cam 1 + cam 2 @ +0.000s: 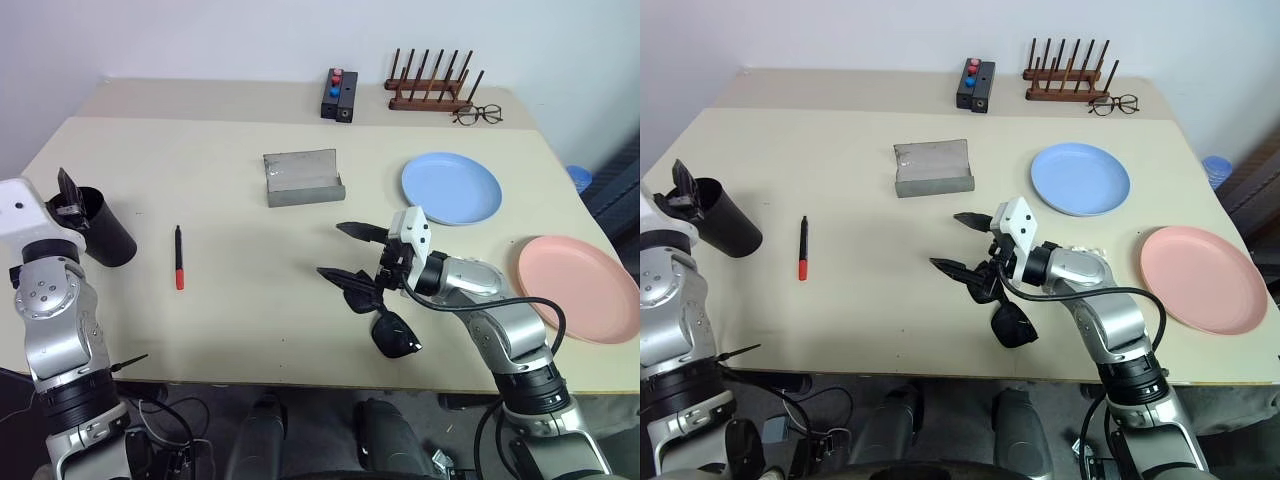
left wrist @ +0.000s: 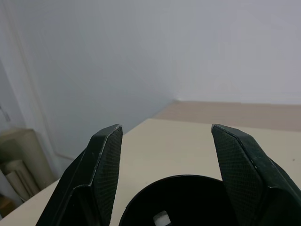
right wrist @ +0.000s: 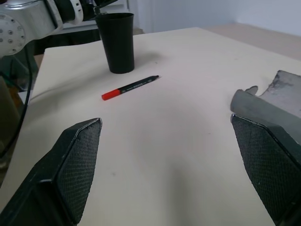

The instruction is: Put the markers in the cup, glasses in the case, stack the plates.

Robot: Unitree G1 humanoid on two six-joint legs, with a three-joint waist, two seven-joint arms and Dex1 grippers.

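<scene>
Left eye view: black cup (image 1: 100, 228) near the table's (image 1: 220, 320) left edge, upright, with the left gripper (image 1: 68, 202) poised right over its rim, fingers apart and nothing between them. Left wrist view looks down between those spread fingers (image 2: 101, 165) into the cup's (image 2: 178, 202) dark mouth, a small pale shape at the bottom, too dim to identify. Just right of the cup, well clear of it, black marker with a red section (image 1: 178, 257) flat on the table. Farther toward the middle and back, grey case (image 1: 303, 178) with its lid up. In front of the case, black sunglasses (image 1: 385, 320) on the tabletop near the front edge, directly under the right gripper (image 1: 345, 252), jaws spread wide, holding nothing. Its lower finger is clear of the frame. Right of the case, light blue plate (image 1: 451, 188); salmon pink plate (image 1: 578, 288) apart from it, near the right edge. Along the far edge: small black box with red and blue buttons (image 1: 339, 94), wooden rack (image 1: 430, 84), wire-framed spectacles (image 1: 478, 115) beside it.
</scene>
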